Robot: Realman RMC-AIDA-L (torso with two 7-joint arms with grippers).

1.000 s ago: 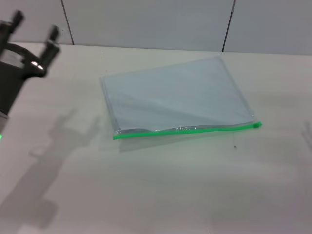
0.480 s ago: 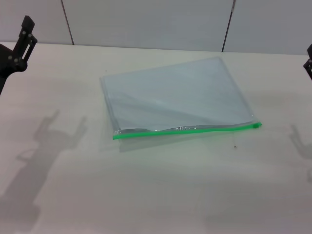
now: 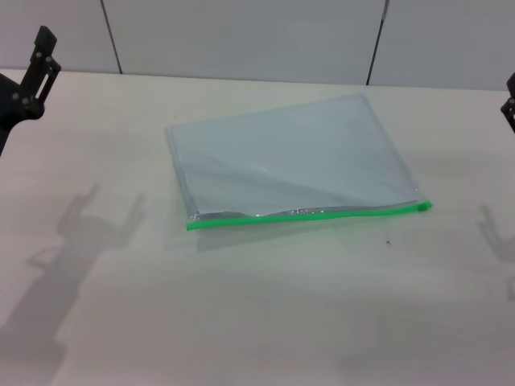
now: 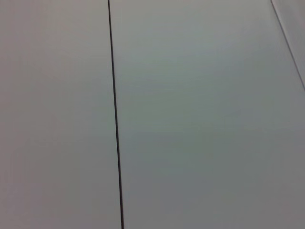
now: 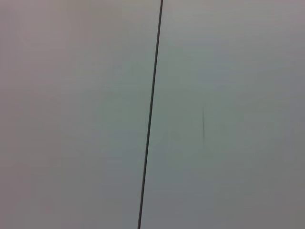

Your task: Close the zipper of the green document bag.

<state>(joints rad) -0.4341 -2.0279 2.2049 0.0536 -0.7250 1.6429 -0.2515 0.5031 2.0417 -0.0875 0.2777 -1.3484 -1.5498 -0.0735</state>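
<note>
The green document bag [image 3: 294,161] lies flat in the middle of the table, a pale translucent pouch. Its zipper [image 3: 322,213] is a bright green strip along the edge nearest me, with a thicker green bit at the right end [image 3: 423,207]. Toward the left end the strip gapes a little over a silvery lip. My left gripper [image 3: 36,64] hangs high at the far left, well away from the bag; one black finger shows, and its shadow on the table has two prongs apart. Only a sliver of my right gripper [image 3: 510,96] shows, at the right border.
The pale table [image 3: 265,314] spreads wide around the bag. Grey wall panels [image 3: 241,36] with dark seams stand behind it. Both wrist views show only such panels [image 4: 200,114] [image 5: 71,114] and a seam.
Since one second ago my left gripper has risen and drawn back to the left border, and the right gripper has come into view at the right border. The bag has not moved.
</note>
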